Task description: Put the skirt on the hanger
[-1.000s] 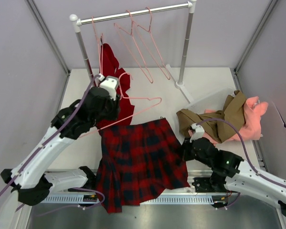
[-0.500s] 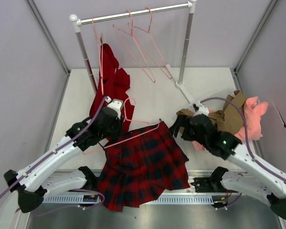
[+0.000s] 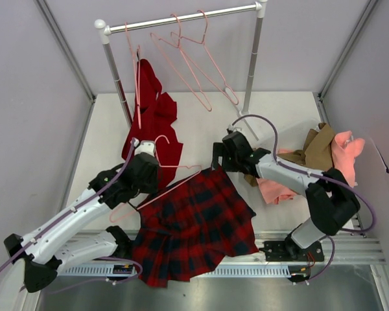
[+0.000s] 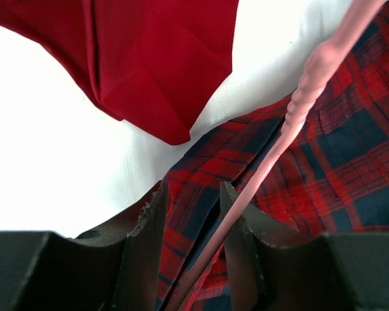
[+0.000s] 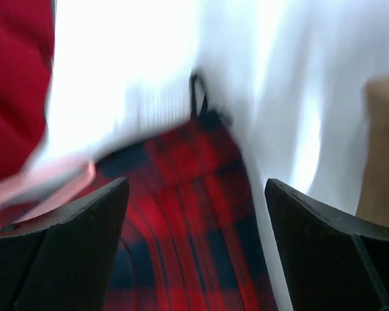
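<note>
The plaid skirt (image 3: 194, 223) lies flat on the table near the front edge, its waist edge toward the rack. A pale-pink hanger (image 3: 181, 181) rests slantwise along that waist edge, hook pointing to the rear. My left gripper (image 3: 154, 184) is shut on the hanger's bar (image 4: 311, 71) at the skirt's top left corner, with plaid fabric (image 4: 350, 175) below its fingers (image 4: 236, 217). My right gripper (image 3: 219, 155) hovers open over the skirt's top right corner (image 5: 181, 168), with nothing between its fingers (image 5: 84, 220). The right wrist view is blurred.
A metal clothes rack (image 3: 181, 18) stands at the back with spare pink hangers (image 3: 194, 71) on it. A plain red garment (image 3: 157, 123) hangs down by its left post. Tan and pink clothes (image 3: 318, 155) are piled at the right.
My right gripper has opened and swung from the skirt's right side up to its top right corner. My left gripper has lowered the hanger onto the skirt's waist edge.
</note>
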Available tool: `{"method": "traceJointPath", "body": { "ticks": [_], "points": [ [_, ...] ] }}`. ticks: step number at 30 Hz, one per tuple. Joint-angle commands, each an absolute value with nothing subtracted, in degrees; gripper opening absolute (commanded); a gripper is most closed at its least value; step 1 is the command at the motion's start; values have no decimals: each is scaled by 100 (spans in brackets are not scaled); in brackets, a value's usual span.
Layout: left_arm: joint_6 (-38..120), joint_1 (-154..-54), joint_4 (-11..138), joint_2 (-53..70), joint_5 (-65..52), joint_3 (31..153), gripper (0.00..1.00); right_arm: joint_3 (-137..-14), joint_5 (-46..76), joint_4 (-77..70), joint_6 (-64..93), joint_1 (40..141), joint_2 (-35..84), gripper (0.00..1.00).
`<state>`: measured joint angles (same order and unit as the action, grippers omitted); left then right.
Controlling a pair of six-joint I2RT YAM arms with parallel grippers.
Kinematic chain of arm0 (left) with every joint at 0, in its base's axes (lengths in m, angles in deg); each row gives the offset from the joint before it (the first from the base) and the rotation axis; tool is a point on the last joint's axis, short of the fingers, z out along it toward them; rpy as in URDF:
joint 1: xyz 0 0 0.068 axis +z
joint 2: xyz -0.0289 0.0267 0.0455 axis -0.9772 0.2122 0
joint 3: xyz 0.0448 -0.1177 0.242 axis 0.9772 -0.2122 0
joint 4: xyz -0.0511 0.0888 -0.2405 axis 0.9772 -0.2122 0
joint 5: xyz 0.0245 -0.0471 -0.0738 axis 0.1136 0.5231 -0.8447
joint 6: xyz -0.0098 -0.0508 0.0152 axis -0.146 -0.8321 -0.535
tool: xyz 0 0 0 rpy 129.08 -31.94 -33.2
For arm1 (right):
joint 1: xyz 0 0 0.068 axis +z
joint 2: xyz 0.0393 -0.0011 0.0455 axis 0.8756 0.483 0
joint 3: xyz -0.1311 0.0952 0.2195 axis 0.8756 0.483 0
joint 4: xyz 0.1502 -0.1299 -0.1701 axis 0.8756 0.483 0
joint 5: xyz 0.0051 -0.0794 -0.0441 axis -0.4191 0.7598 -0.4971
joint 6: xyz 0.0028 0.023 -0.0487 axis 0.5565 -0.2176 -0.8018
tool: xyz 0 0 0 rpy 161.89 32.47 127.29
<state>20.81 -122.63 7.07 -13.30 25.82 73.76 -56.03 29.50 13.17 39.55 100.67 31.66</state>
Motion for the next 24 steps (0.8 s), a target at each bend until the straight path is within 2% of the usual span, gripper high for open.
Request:
{"method": "traceJointPath", "body": {
  "ticks": [1, 4, 9, 15, 20, 24],
  "points": [
    [1854, -12275, 655, -1468, 2804, 7358, 0, -6307, 3126, 844, 4571, 9760, 3547, 91],
    [1863, -12275, 752, -1635, 2831, 7287, 0, -6598, 3178, 870, 5170, 9610, 4057, 89],
    [1916, -12266, 753, -1697, 2919, 7375, 0, -7161, 3284, 1204, 5154, 9759, 4779, 85],
    [2144, -12205, 779, -1591, 2884, 7489, 0, -6960, 3399, 1495, 5197, 9865, 4728, 82],
    [2258, -12117, 901, -1591, 2787, 7490, 0, -6827, 3284, 1477, 5285, 10005, 4771, 72],
    [2390, -12073, 884, -1565, 2752, 7533, 0, -6757, 3380, 1512, 5338, 10049, 4816, 53]
  ]
}}
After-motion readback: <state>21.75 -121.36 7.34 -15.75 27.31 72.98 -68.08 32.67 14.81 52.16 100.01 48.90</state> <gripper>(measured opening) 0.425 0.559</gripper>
